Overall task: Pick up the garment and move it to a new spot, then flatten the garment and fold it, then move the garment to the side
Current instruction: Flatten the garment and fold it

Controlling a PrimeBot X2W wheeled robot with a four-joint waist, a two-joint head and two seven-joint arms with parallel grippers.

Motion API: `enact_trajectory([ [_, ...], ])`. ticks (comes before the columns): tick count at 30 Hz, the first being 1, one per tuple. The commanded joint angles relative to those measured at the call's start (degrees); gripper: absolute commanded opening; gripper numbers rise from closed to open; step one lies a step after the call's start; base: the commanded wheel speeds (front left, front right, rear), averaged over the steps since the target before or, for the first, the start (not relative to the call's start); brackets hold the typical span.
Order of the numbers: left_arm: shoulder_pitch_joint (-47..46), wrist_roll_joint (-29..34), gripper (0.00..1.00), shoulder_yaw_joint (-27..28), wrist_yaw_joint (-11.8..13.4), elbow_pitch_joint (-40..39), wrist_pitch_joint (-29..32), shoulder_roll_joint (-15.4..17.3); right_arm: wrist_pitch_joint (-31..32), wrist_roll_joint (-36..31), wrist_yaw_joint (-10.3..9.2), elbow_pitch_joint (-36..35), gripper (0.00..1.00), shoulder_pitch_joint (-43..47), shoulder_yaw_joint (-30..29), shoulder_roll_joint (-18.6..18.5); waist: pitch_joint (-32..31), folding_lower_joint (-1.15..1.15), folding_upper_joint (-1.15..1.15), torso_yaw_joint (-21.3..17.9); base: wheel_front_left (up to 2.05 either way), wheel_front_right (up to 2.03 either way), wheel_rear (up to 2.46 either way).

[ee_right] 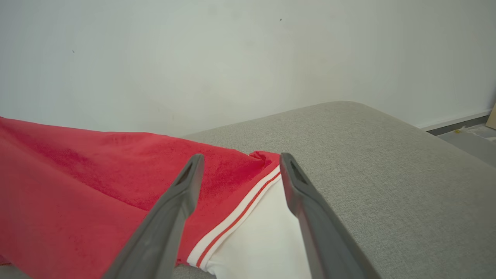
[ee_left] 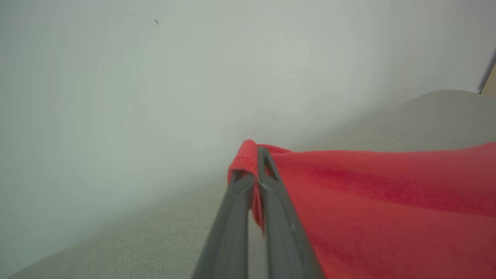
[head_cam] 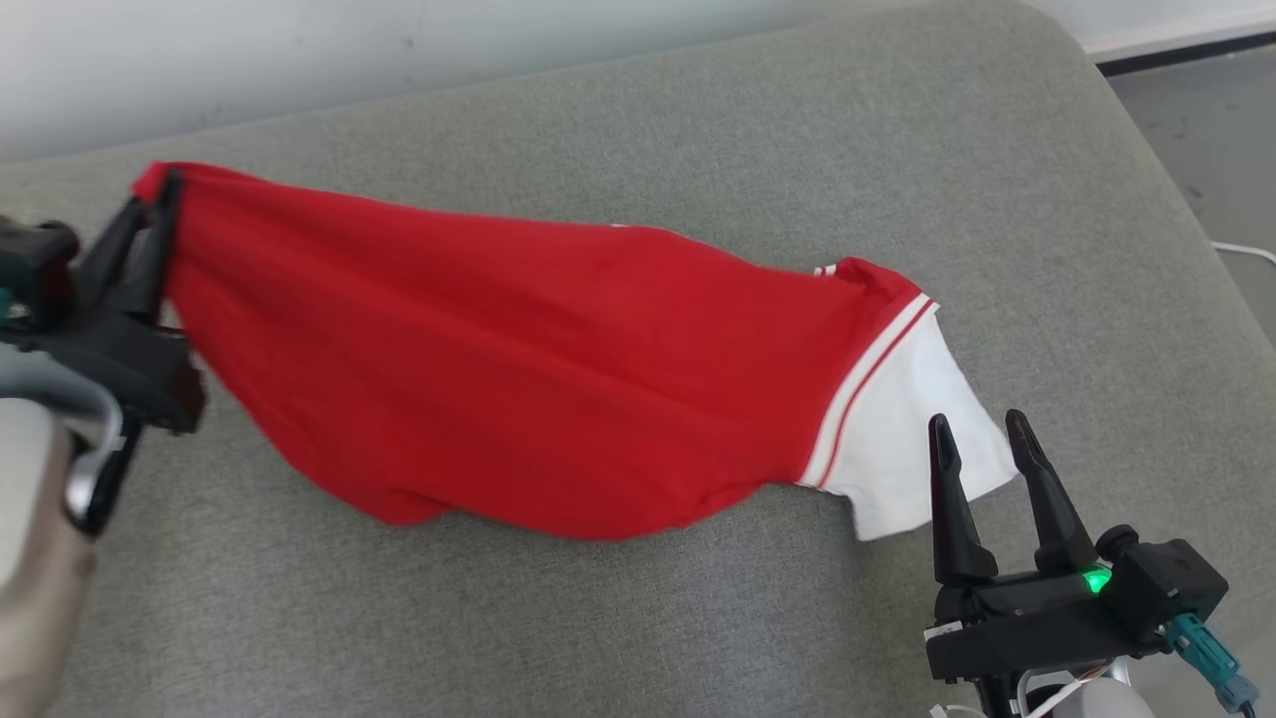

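Grey cushion (head_cam: 698,150) against white wall (head_cam: 299,60); left gripper (head_cam: 159,194) clamped garment's (head_cam: 518,369) red corner, right gripper (head_cam: 979,424) gaped at its white end.

A grey upholstered cushion (head_cam: 817,150) has a rounded corner at its far right. Behind its far edge rises a white wall (head_cam: 299,50); past its right side lie grey floor (head_cam: 1211,130) and a white cable (head_cam: 1246,251).
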Motion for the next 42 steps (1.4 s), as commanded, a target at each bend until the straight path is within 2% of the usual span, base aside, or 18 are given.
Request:
enact_trajectory([
  [1, -0.9, -1.1, 0.00, 0.0, 0.2, 1.4, 0.0, 1.1, 0.0, 0.5, -0.15, 0.1, 1.00, -0.4, 0.1, 0.0, 0.7, -0.01, -0.01, -0.6, 0.00, 0.00, 0.00],
  [3, -1.6, -1.6, 0.00, -0.6, 0.2, 3.6, -0.2, 2.2, 0.0, 0.6, -0.15, 0.3, 1.00, -0.7, 0.3, 0.0, 1.1, -0.01, -0.01, -0.9, 0.00, 0.00, 0.00],
  [4, -1.8, -2.0, 0.22, -1.0, 0.2, 4.6, -0.3, 2.4, 0.0, 0.7, -0.15, 0.4, 1.00, -0.8, 0.3, 0.0, 1.2, -0.01, -0.01, -0.9, 0.00, 0.00, 0.00],
  [5, -1.9, -2.4, 1.00, -1.5, 0.2, 5.3, -0.4, 2.5, 0.0, 0.7, -0.15, 0.4, 1.00, -0.9, 0.3, 0.0, 1.2, -0.01, -0.01, -1.0, 0.00, 0.00, 0.00],
  [13, 1.2, -5.2, 1.00, -3.4, 0.2, 7.6, -1.3, 1.1, 0.0, 0.3, -0.15, 1.3, 1.00, 0.0, 0.2, 0.0, -1.8, -0.01, -0.01, 1.1, 0.00, 0.00, 0.00],
  [18, 6.5, -5.3, 1.00, -0.4, 0.7, 3.4, -1.3, 0.3, 0.0, -0.6, -0.15, 1.6, 1.00, 1.4, -0.2, 0.0, -6.0, -0.01, -0.01, 3.7, 0.00, 0.00, 0.00],
  [23, 13.2, -4.2, 1.00, 5.0, 2.6, -5.0, -1.3, -0.9, 0.0, -1.3, -0.15, 1.6, 1.00, 3.0, -0.5, 0.0, -8.9, -0.01, -0.01, 6.2, 0.00, 0.00, 0.00],
  [28, 21.8, -2.0, 1.00, 10.8, 4.6, -14.8, -1.3, -3.3, 0.0, -2.1, -0.15, 1.4, 1.00, 4.6, -0.4, 0.0, -10.9, -0.01, -0.01, 8.2, 0.00, 0.00, 0.00],
  [32, 29.0, 0.1, 1.00, 15.1, 5.5, -21.5, -1.3, -6.5, 0.0, -2.8, -0.15, 1.3, 1.00, 5.4, -0.3, 0.0, -12.0, -0.01, -0.01, 9.3, 0.00, 0.00, 0.00],
  [33, 29.0, 0.1, 1.00, 15.1, 5.5, -21.5, -1.3, -6.5, 0.0, -2.8, -0.15, 1.3, 1.00, 5.4, -0.3, 0.0, -12.0, -0.01, -0.01, 9.3, 0.00, 0.00, 0.00],
  [42, 42.9, 4.9, 1.00, 21.1, 5.5, -29.7, -1.3, -14.2, 0.0, -3.9, -0.15, 1.4, 1.00, 7.3, -0.9, 0.0, -13.6, -0.01, -0.01, 11.4, 0.00, 0.00, 0.00],
])
